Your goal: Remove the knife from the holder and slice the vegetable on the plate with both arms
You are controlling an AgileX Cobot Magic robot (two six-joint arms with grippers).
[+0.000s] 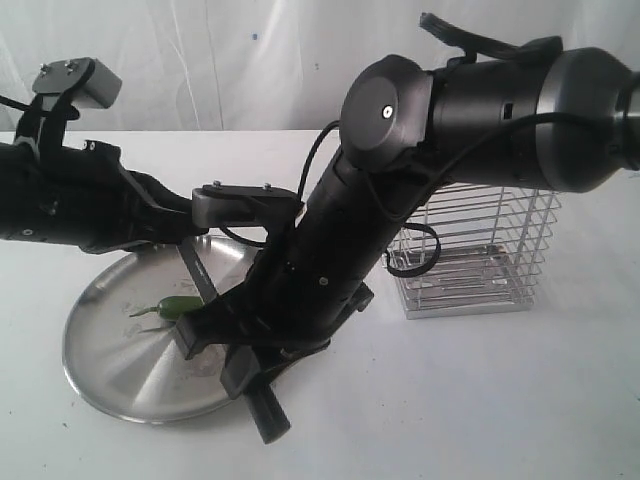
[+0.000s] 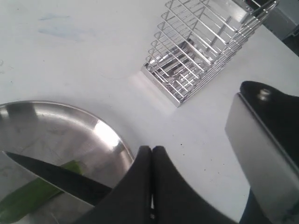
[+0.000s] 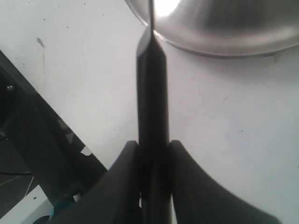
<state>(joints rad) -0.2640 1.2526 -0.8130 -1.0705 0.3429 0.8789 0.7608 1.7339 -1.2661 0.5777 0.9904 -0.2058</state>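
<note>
1. Nearest me, at about 5 o'clock on the rim of the large round stainless-steel plate (image 1: 110, 385), the right end effector (image 3: 153, 143) is clenched around the slim black handle of the small paring knife (image 3: 152, 84). The handle runs out from between its fingers away from the plate, and the dark blade reaches in over the rim.
2. The plate lies flat on the white surface (image 1: 450, 410), shiny and scuffed.
3. A little past the plate's centre, towards 12 o'clock, lies the small green chilli-like vegetable (image 1: 180, 305), its thin stem pointing to 9 o'clock. In the left wrist view the knife's blade crosses over the pod. I cannot tell whether the edge touches it.
4. Near the pod, above the plate, hangs the left end effector (image 2: 152, 154), its fingers pressed tight together with nothing between them.
5. The thick dark grey and black right arm (image 1: 330, 250) slants down from 2 o'clock and covers the plate's 3 o'clock edge. The black left arm (image 1: 70, 200) comes in from about 10 o'clock.
6. Farther off, at about 2 o'clock from the plate and well apart from it, the tall rectangular silver wire holder (image 1: 490, 270) stands upright on the surface, partly hidden behind the right arm.
7. Behind everything hangs a plain white backdrop (image 1: 250, 60).
</note>
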